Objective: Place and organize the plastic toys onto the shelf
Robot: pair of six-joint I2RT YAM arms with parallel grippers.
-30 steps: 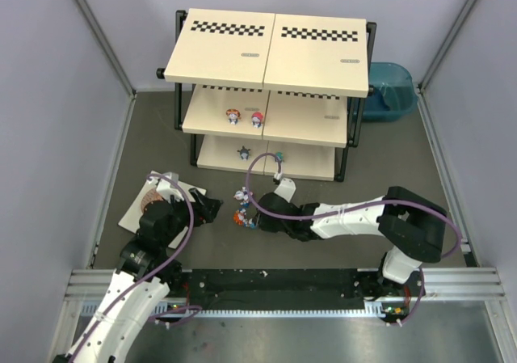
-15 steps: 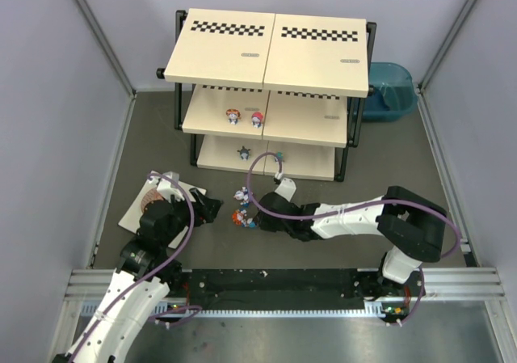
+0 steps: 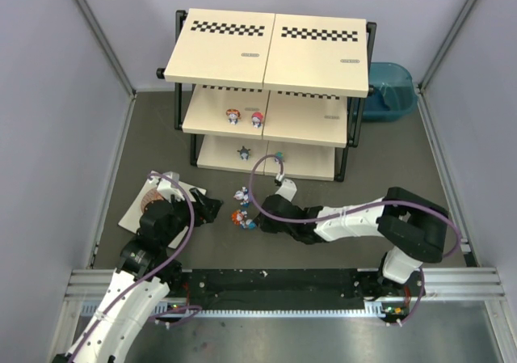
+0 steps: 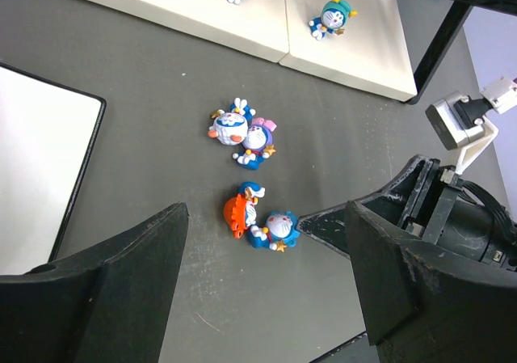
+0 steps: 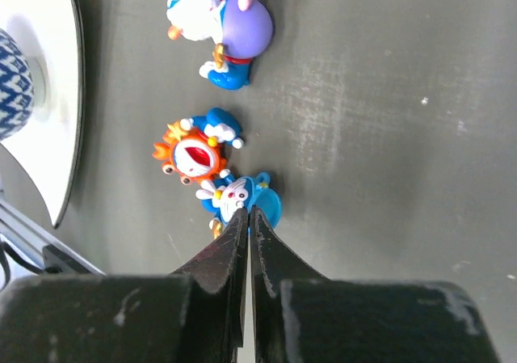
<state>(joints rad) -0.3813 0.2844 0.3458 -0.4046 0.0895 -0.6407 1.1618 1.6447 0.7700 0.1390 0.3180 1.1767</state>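
Note:
Several plastic toys lie on the dark floor in front of the shelf (image 3: 275, 48). An orange-headed one (image 5: 192, 154) and a small blue one (image 5: 268, 205) touch each other. A white one (image 4: 228, 126) and a purple one (image 4: 257, 139) lie just beyond them. My right gripper (image 5: 249, 211) is shut, with its tips against the blue toy's edge and nothing visibly between them. My left gripper (image 4: 266, 258) hangs open above the floor, near the orange and blue pair (image 4: 258, 221). Two toys (image 3: 245, 118) stand on the middle board and two more (image 3: 260, 154) on the lowest one.
A white sheet (image 3: 137, 215) carrying a patterned bowl (image 3: 149, 197) lies under the left arm. A blue tub (image 3: 388, 88) sits behind the shelf's right end. Grey walls close in both sides.
The right gripper's jaws have closed from slightly apart to shut at the blue toy. The left arm and the toys have not moved.

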